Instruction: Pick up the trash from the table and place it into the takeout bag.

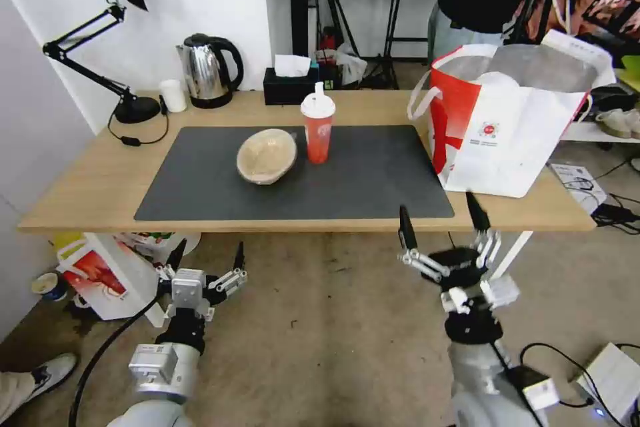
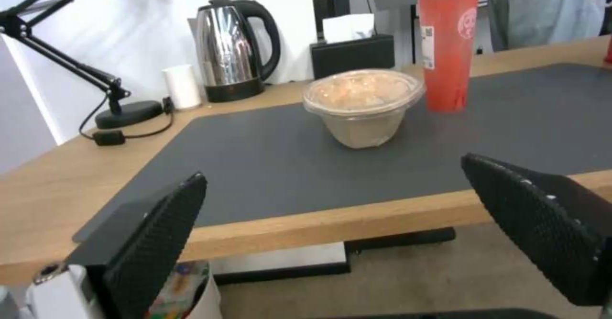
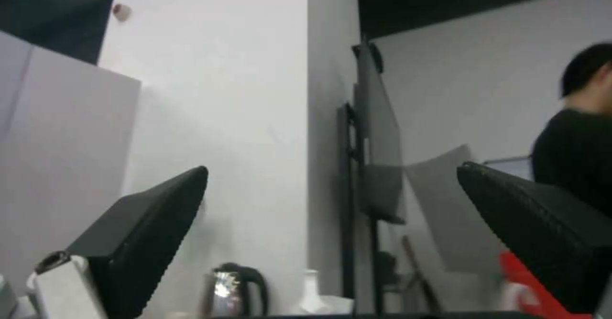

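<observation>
On the dark mat of the table [image 1: 93, 193] stand a beige pulp bowl [image 1: 267, 155] [image 2: 363, 104] and, just to its right, a red drink cup [image 1: 318, 127] [image 2: 449, 41] with a white domed lid. The takeout bag [image 1: 507, 127] stands open at the table's right end, silver lining showing; its red side appears in the right wrist view [image 3: 529, 280]. My left gripper [image 1: 207, 257] [image 2: 333, 168] is open, slightly above table height and before the table's front edge, facing the bowl. My right gripper [image 1: 443, 220] [image 3: 332, 170] is open at the front edge, just left of the bag.
Along the back of the table stand a black desk lamp [image 1: 127, 107], a small white cup [image 1: 173, 95], a steel kettle [image 1: 208, 70] and a black tissue box [image 1: 290, 83]. A person stands behind the bag. A red-and-white carton [image 1: 107, 277] sits on the floor under the table's left end.
</observation>
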Tool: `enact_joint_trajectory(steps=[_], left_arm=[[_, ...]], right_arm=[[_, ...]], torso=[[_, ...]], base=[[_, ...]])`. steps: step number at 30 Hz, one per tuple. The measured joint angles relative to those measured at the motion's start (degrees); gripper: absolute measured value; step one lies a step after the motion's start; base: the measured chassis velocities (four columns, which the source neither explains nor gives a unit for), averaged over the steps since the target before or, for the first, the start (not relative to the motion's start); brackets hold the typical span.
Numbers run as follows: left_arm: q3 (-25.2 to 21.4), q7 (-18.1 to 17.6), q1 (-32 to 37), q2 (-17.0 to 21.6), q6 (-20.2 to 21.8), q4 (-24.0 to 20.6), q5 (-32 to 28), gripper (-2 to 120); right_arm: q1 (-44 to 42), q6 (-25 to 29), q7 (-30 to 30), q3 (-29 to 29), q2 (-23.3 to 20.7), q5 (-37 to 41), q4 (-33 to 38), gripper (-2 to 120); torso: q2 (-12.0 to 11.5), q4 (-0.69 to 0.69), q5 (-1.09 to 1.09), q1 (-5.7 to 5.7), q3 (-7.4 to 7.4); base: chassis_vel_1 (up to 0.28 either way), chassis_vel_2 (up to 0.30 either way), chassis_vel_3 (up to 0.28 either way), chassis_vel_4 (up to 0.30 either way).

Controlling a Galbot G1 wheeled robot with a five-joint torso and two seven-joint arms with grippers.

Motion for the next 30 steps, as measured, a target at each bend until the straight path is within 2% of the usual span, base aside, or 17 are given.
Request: enact_joint_trajectory(steps=[5,11,15,16,19,22,24,30], left_arm=[[0.0,0.0,0.0,0.0,0.0,0.0,0.0,100],[0.0,0.0,0.0,0.0,0.0,0.0,0.0,100],[0.0,0.0,0.0,0.0,0.0,0.0,0.0,100],[0.0,0.0,0.0,0.0,0.0,0.0,0.0,100],[0.0,0.0,0.0,0.0,0.0,0.0,0.0,100],[0.0,0.0,0.0,0.0,0.0,0.0,0.0,100],[0.0,0.0,0.0,0.0,0.0,0.0,0.0,100],[0.0,0.0,0.0,0.0,0.0,0.0,0.0,100]], right_arm=[[5.8,-6.9,1.0,-0.6,-6.8,9.0,1.9,100],[10.2,-11.1,2.1,-3.4,-11.5,17.4,1.3,100],[18.7,-15.9,4.0,-9.4,-19.1,28.0,-1.5,100],[18.7,-15.9,4.0,-9.4,-19.1,28.0,-1.5,100],[26.9,-18.5,5.6,-13.6,-24.3,34.7,-3.8,100],[30.4,-19.8,6.2,-15.5,-26.3,37.3,-4.7,100],[35.4,-21.3,6.7,-18.9,-28.5,39.8,-6.6,100],[42.7,-23.9,8.5,-25.8,-30.1,40.7,-10.3,100]], torso=[[0.0,0.02,-0.01,0.00,0.00],[0.0,0.01,-0.02,0.00,0.00],[0.0,0.02,-0.02,0.00,0.00],[0.0,0.02,-0.02,0.00,0.00],[0.0,0.02,-0.02,0.00,0.00],[0.0,0.03,-0.03,0.00,0.00],[0.0,0.02,-0.03,0.00,0.00],[0.0,0.02,-0.02,-0.01,0.01]], base=[[0.000,0.000,0.000,0.000],[0.000,0.000,0.000,0.000],[0.000,0.000,0.000,0.000],[0.000,0.000,0.000,0.000],[0.000,0.000,0.000,0.000],[0.000,0.000,0.000,0.000],[0.000,0.000,0.000,0.000],[0.000,0.000,0.000,0.000]])
